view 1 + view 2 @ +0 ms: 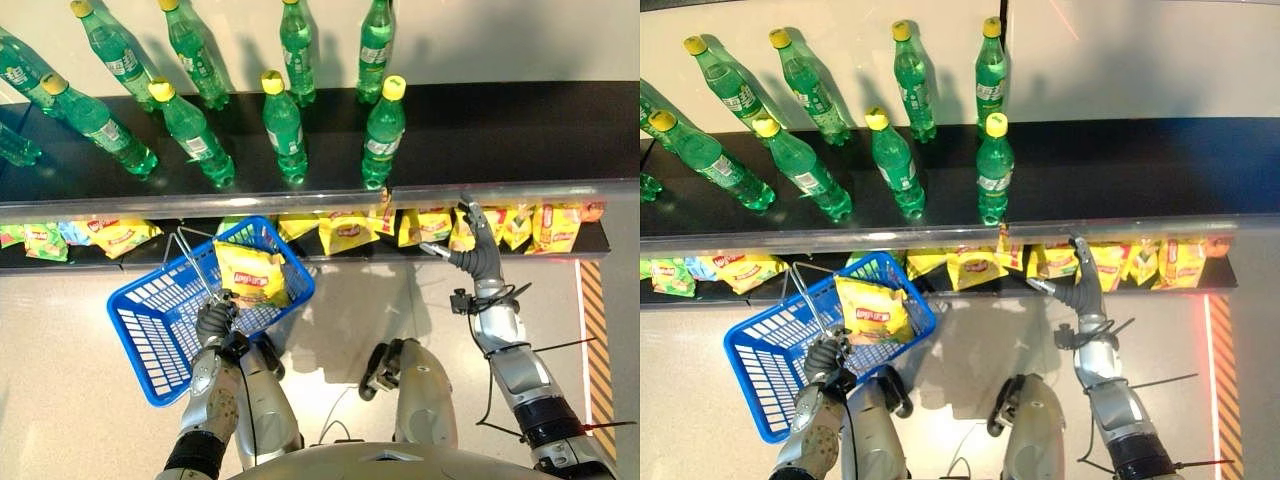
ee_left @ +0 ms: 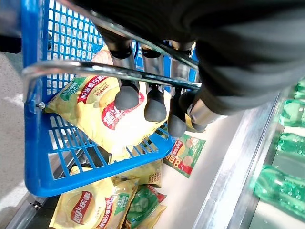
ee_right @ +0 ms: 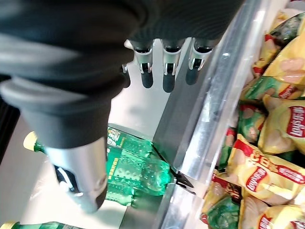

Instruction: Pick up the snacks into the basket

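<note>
The shelf edge [image 1: 300, 198] hides the upper parts of the snack bags [image 1: 345, 232] (lower shelf).

We see a red logo patch with pale characters on the yellow snack bag [image 2: 102, 112] lying in the blue basket [image 1: 150, 330]. The same patch shows on the yellow bags on the lower shelf [image 3: 267, 176], and a green bag [image 2: 185, 155] there carries red print too. The green bottles [image 1: 383, 130] wear pale labels with print too small to read.

Snack bags [image 3: 267, 176] beside green bottles [image 3: 136, 167]
</note>
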`<state>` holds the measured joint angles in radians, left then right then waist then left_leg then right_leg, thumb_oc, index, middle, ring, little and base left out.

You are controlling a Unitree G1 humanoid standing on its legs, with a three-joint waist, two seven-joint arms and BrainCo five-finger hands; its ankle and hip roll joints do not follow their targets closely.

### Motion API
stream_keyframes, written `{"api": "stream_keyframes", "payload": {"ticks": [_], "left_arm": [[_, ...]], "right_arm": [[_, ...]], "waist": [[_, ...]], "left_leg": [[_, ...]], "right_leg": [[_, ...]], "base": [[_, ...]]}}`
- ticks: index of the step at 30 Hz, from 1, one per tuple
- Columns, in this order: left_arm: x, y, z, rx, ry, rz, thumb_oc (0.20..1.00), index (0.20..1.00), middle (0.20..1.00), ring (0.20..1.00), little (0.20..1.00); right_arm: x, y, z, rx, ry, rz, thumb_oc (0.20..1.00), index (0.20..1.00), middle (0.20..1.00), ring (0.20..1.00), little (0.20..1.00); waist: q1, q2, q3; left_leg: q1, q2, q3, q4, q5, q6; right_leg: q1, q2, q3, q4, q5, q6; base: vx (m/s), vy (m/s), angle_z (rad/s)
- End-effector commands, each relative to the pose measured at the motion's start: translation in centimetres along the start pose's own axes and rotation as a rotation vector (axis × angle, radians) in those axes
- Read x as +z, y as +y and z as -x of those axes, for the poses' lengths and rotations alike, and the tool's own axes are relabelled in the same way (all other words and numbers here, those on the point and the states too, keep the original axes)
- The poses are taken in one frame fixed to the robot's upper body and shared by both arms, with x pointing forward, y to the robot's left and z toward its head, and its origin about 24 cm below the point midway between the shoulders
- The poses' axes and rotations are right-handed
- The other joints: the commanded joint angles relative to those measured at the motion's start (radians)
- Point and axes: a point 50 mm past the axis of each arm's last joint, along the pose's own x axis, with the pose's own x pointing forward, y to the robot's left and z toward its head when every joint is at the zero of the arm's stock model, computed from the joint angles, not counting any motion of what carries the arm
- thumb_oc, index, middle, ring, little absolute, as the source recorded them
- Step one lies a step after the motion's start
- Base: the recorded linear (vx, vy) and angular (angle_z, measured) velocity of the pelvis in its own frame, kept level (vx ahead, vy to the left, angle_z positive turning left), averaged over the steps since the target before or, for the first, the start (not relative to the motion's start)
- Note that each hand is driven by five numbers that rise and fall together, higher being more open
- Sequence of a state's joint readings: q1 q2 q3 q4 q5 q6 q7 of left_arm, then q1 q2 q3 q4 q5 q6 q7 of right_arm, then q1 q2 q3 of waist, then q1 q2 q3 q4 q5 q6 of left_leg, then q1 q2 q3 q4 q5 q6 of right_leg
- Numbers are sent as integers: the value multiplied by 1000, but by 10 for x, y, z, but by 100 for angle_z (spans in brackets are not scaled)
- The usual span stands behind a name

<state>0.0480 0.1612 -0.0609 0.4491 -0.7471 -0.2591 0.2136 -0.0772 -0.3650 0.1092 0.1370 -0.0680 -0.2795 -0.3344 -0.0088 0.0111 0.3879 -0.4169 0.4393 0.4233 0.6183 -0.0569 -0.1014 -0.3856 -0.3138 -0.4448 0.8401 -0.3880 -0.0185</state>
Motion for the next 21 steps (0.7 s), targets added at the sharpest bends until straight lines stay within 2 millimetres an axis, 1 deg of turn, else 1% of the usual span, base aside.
{"api": "stream_keyframes", "payload": {"ticks": [1, 3, 7, 8, 9, 11, 13, 17, 18, 20, 21], "left_arm": [[44, -24, 5, -167, -221, 55, 200, 200, 200, 200, 200], [45, -25, 5, -173, -223, 56, 200, 200, 200, 200, 200], [46, -26, 7, -192, -219, 60, 200, 200, 200, 200, 200], [46, -26, 7, -192, -219, 60, 200, 200, 200, 200, 200], [45, -26, 7, -196, -217, 55, 200, 200, 200, 200, 200], [46, -26, 7, -200, -215, 51, 200, 200, 200, 200, 200], [45, -26, 8, -205, -204, 51, 200, 200, 200, 200, 200], [44, -27, 9, -219, -195, 53, 200, 200, 200, 200, 200], [44, -27, 9, -219, -195, 53, 200, 200, 200, 200, 200], [43, -28, 10, -231, -187, 52, 200, 200, 200, 200, 200], [43, -28, 10, -231, -187, 52, 200, 200, 200, 200, 200]], "right_arm": [[23, -7, -19, -44, -118, -29, 1000, 1000, 1000, 1000, 1000], [23, -6, -23, -43, -114, -33, 1000, 1000, 1000, 1000, 1000], [21, -4, -34, -56, -80, -69, 1000, 1000, 1000, 1000, 1000], [21, -4, -34, -56, -80, -69, 1000, 1000, 1000, 1000, 1000], [21, -3, -41, -65, -70, -80, 1000, 1000, 1000, 1000, 1000], [21, -2, -46, -68, -65, -84, 1000, 1000, 1000, 1000, 1000], [20, 0, -56, -78, -44, -87, 1000, 1000, 1000, 1000, 1000], [21, -1, -68, -96, -23, -107, 1000, 1000, 1000, 1000, 1000], [21, -1, -68, -96, -23, -107, 1000, 1000, 1000, 1000, 1000], [22, 1, -76, -102, -4, -140, 1000, 1000, 1000, 1000, 1000], [22, 1, -76, -102, -4, -140, 1000, 1000, 1000, 1000, 1000]], "waist": [[15, -3, -36], [18, -3, -34], [39, -3, -35], [39, -3, -35], [49, -3, -33], [55, -3, -32], [67, 0, -28], [81, 7, -18], [81, 7, -17], [91, 8, -15], [91, 8, -15]], "left_leg": [[-9, 24, -15, 150, -109, -2], [-7, 23, -14, 147, -107, -4], [-5, 22, -16, 142, -103, -6], [-5, 22, -16, 142, -103, -6], [-7, 21, -19, 141, -102, -8], [-8, 20, -20, 139, -102, -8], [-11, 19, -22, 139, -101, -8], [-17, 18, -26, 136, -97, -9], [-17, 18, -26, 136, -97, -9], [-16, 16, -26, 130, -93, -9], [-15, 16, -26, 129, -93, -9]], "right_leg": [[60, -55, -7, -77, 94, 117], [63, -56, -9, -76, 95, 118], [71, -59, -23, -78, 95, 120], [71, -59, -23, -78, 95, 120], [74, -61, -28, -80, 96, 120], [74, -62, -31, -79, 97, 120], [78, -62, -34, -81, 98, 121], [72, -65, -37, -79, 101, 122], [72, -65, -37, -79, 101, 122], [73, -67, -41, -81, 103, 121], [73, -67, -41, -81, 103, 121]], "base": [[35, -2, 5], [22, -7, 8], [28, -18, 8], [18, -18, 7], [14, -14, 14], [17, -14, 14], [16, -13, 6], [-4, -12, 8], [2, -14, 3], [4, -15, 4], [0, 0, 0]]}}
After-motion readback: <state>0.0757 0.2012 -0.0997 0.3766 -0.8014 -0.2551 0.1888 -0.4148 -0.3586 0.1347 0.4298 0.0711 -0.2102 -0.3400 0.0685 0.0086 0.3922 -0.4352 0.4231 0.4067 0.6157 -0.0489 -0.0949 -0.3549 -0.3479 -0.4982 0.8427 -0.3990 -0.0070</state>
